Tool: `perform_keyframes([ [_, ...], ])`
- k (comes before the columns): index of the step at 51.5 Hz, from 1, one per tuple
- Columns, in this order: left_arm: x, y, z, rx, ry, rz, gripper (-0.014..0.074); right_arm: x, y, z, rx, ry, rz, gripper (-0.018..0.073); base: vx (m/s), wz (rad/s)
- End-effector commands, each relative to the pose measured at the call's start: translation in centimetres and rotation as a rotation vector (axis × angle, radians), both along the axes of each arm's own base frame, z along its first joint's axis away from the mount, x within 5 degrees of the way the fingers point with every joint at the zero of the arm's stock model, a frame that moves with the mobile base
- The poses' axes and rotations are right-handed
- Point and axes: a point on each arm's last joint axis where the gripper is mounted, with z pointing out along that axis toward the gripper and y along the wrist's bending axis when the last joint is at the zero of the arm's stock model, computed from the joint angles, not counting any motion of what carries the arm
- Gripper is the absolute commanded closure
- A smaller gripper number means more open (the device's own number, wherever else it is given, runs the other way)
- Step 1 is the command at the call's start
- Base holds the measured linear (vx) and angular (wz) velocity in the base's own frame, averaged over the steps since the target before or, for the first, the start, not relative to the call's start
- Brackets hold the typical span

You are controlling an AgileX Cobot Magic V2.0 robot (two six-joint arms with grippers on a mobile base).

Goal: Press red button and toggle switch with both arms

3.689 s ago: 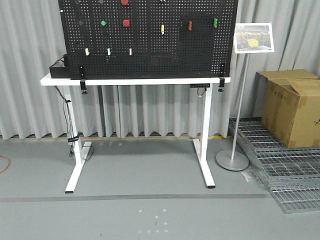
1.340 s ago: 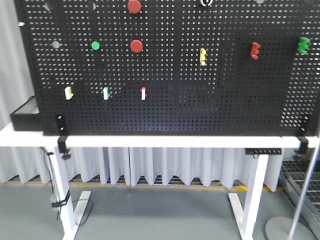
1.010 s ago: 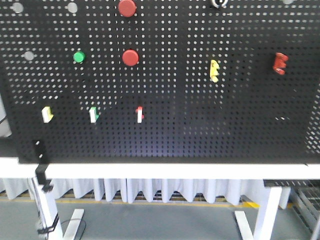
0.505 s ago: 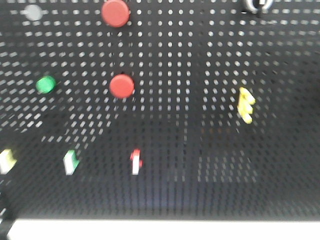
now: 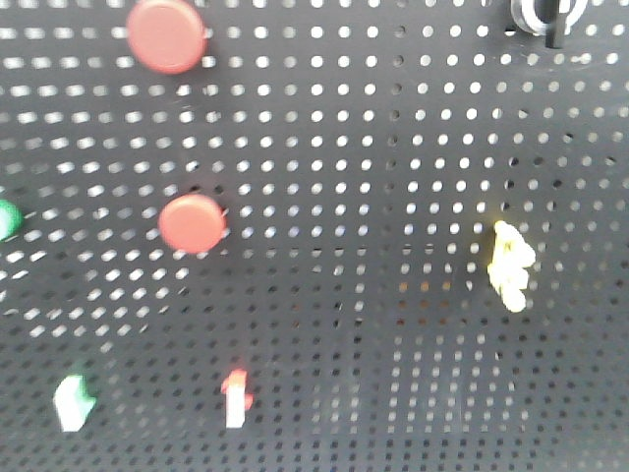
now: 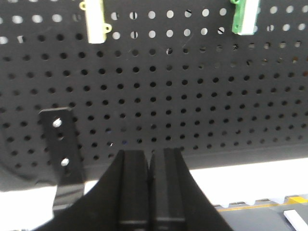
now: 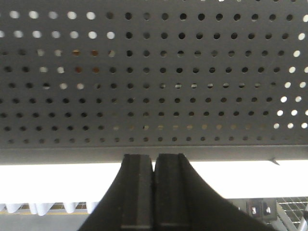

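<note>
The left claw (image 6: 150,158) is clenched, its two black fingers pressed together on nothing, pointing at the lower strip of the black pegboard (image 6: 192,106). The right claw (image 7: 154,160) is clenched the same way, empty, facing the board's bottom edge with the white table top (image 7: 48,180) just beneath. In the left wrist view a black bracket (image 6: 62,144) sits at the board's lower left; above it are a pale yellow lever (image 6: 96,21) and, further right, a green and white lever (image 6: 243,19). Higher on the board, in the blurred front view, a white lever with a red tip (image 5: 236,398) stands low, a smaller red disc (image 5: 193,223) lies above it, and a knobbly yellow switch (image 5: 511,265) is off to the right. A green button (image 5: 5,218) is cut by the left edge. The red button (image 5: 166,34) is at the top left, above the smaller disc. The toggle switch (image 5: 545,12) is in the top right corner, partly cut off by the frame.
</note>
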Motion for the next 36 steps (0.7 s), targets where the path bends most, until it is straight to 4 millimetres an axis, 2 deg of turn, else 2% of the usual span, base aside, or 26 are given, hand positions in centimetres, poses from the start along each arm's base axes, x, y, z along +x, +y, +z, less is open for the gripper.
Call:
perform_keyframes([
  [1,0.03,0.0,-0.34,-0.017,-0.06,0.0,0.0594,-0.04,0.06,0.46,-0.021,-0.088,0.008,0.0562,0.09,-0.07],
  [36,0.02,0.01,-0.15,-0.018,-0.074,0.001,0.0594,-0.04,0.09,0.87,-0.022,-0.133,0.011,0.0562,0.02,-0.01],
])
